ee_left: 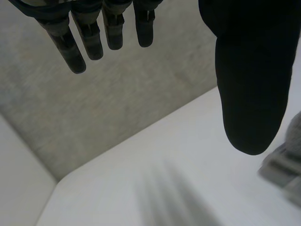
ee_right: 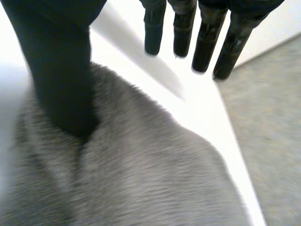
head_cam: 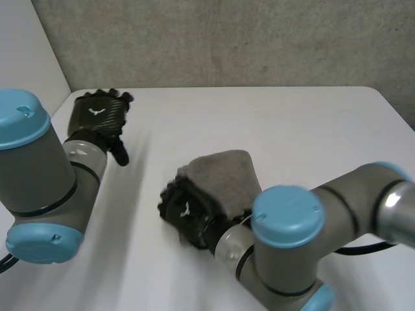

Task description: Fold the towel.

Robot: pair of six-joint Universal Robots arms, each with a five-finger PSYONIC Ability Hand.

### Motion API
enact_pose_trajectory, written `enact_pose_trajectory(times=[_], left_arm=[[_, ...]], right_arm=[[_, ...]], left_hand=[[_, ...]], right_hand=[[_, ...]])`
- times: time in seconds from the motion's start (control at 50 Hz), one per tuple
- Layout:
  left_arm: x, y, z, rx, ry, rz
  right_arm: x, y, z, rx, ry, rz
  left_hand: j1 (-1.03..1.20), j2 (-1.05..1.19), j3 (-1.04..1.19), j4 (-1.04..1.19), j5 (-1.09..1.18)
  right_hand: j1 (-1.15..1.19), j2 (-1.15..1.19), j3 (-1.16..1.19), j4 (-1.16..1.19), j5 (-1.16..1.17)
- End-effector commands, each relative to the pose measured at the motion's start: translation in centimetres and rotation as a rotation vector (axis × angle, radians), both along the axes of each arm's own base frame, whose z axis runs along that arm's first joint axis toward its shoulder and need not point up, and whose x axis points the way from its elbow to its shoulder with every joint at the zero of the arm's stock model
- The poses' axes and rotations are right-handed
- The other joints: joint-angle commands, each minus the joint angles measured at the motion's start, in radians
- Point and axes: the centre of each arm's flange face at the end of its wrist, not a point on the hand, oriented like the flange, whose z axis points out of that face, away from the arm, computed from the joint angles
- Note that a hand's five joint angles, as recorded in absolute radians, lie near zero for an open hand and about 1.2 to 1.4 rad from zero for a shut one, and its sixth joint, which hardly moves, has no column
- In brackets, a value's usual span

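The towel [head_cam: 224, 175] lies on the bench [head_cam: 305, 123], about midway across it and nearer the robot's edge than the far one. The right hand [head_cam: 188, 210] is at the towel's near left side, touching the cloth. In the right wrist view its thumb [ee_right: 61, 80] rests on the towel, while its fingers [ee_right: 204, 42] reach past the cloth's edge over bare bench. The left hand [head_cam: 97, 116] is at the bench's far left corner, well apart from the towel, with bare bench between them. In the left wrist view the towel lies on that hand's thumb side. A wall [head_cam: 227, 39] stands behind the bench's far edge.
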Motion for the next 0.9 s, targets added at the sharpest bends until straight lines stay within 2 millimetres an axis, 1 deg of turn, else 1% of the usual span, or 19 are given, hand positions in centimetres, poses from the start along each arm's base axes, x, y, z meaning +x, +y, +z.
enact_pose_trajectory(times=[0.02, 0.04, 0.06, 0.1, 0.16, 0.2, 0.22, 0.26, 0.3, 0.32, 0.36, 0.38, 0.42, 0.44, 0.5, 0.58, 0.7, 0.74, 0.9], left_arm=[[-3.6, 0.8, 1.4, -0.028, 0.111, -0.142], [-4.3, 0.6, 1.5, -0.029, 0.139, -0.154], [-4.3, 0.6, 1.5, -0.029, 0.139, -0.154], [-4.9, 0.6, 1.8, -0.029, 0.171, -0.166], [-6.2, 0.7, 2.0, -0.019, 0.225, -0.194], [-7.8, 0.9, 1.6, 0.01, 0.26, -0.234], [-7.8, 0.9, 1.6, 0.011, 0.26, -0.234], [-8.6, 1.4, 1.1, 0.037, 0.262, -0.26], [-10.0, 2.2, -0.5, 0.107, 0.239, -0.296], [-10.0, 2.2, -0.5, 0.107, 0.238, -0.296], [-11.3, 2.8, -2.3, 0.173, 0.202, -0.32], [-11.3, 2.8, -2.3, 0.174, 0.201, -0.32], [-12.2, 3.3, -4.7, 0.243, 0.155, -0.33], [-12.2, 3.3, -4.7, 0.243, 0.155, -0.33], [-12.2, 3.4, -7.2, 0.313, 0.101, -0.311], [-11.6, 3.4, -9.5, 0.366, 0.032, -0.255], [-10.1, 2.9, -10.6, 0.398, -0.016, -0.162], [-8.6, 2.4, -11.3, 0.424, -0.041, -0.107], [-7.3, 2.2, -12.2, 0.453, -0.081, -0.081]], right_arm=[[-4.0, -4.6, 6.4, 0.157, -0.273, -0.233], [-5.3, -5.6, 7.7, 0.199, -0.339, -0.289], [-5.3, -5.7, 7.7, 0.199, -0.34, -0.289], [-7.7, -6.8, 9.0, 0.307, -0.426, -0.385], [-8.8, -7.5, 9.0, 0.368, -0.445, -0.437], [-11.1, -9.0, 8.6, 0.473, -0.471, -0.547], [-11.1, -9.0, 8.6, 0.474, -0.471, -0.548], [-12.5, -9.5, 8.0, 0.56, -0.473, -0.608], [-12.8, -9.6, 7.8, 0.592, -0.47, -0.616], [-12.8, -9.6, 7.8, 0.593, -0.47, -0.616], [-13.2, -9.9, 7.6, 0.621, -0.471, -0.624], [-13.2, -9.9, 7.6, 0.621, -0.471, -0.624], [-13.9, -10.7, 7.3, 0.629, -0.476, -0.64], [-13.9, -10.7, 7.3, 0.629, -0.476, -0.64], [-13.9, -11.2, 7.0, 0.641, -0.474, -0.64], [-13.1, -11.9, 5.3, 0.691, -0.441, -0.623], [-12.2, -12.7, 3.6, 0.716, -0.406, -0.609], [-11.8, -13.0, 2.9, 0.727, -0.396, -0.604], [-8.2, -12.6, 0.4, 0.754, -0.34, -0.527]], left_hand=[[0.021, 0.032, 0.031, 0.031, 0.019], [0.024, 0.035, 0.034, 0.034, 0.022], [0.024, 0.035, 0.034, 0.034, 0.022], [0.027, 0.038, 0.036, 0.037, 0.025], [0.027, 0.038, 0.036, 0.037, 0.025], [0.033, 0.043, 0.042, 0.042, 0.031], [0.033, 0.043, 0.042, 0.043, 0.031], [0.033, 0.043, 0.042, 0.043, 0.031], [0.033, 0.043, 0.042, 0.043, 0.031], [0.033, 0.043, 0.042, 0.043, 0.031], [0.03, 0.04, 0.039, 0.04, 0.028], [0.03, 0.04, 0.039, 0.04, 0.028], [0.033, 0.043, 0.042, 0.042, 0.031], [0.033, 0.043, 0.042, 0.043, 0.031], [0.03, 0.04, 0.039, 0.04, 0.028], [0.033, 0.043, 0.042, 0.042, 0.031], [0.03, 0.04, 0.039, 0.04, 0.028], [0.03, 0.04, 0.039, 0.04, 0.028], [0.024, 0.035, 0.034, 0.034, 0.022]], right_hand=[[-0.128, -0.165, -0.178, -0.173, -0.196], [-0.128, -0.165, -0.178, -0.173, -0.196], [-0.128, -0.165, -0.178, -0.173, -0.196], [-0.128, -0.165, -0.178, -0.173, -0.196], [-0.128, -0.165, -0.178, -0.173, -0.196], [-0.128, -0.165, -0.178, -0.173, -0.196], [-0.128, -0.165, -0.178, -0.173, -0.196], [-0.128, -0.165, -0.178, -0.173, -0.196], [-0.128, -0.165, -0.178, -0.173, -0.196], [-0.128, -0.165, -0.178, -0.173, -0.196], [-0.128, -0.165, -0.178, -0.173, -0.196], [-0.128, -0.165, -0.178, -0.173, -0.196], [-0.128, -0.165, -0.178, -0.173, -0.196], [-0.128, -0.165, -0.178, -0.173, -0.196], [-0.128, -0.165, -0.178, -0.173, -0.196], [-0.128, -0.165, -0.178, -0.173, -0.196], [-0.128, -0.165, -0.178, -0.173, -0.196], [-0.128, -0.165, -0.178, -0.173, -0.196], [-0.128, -0.165, -0.178, -0.173, -0.196]])
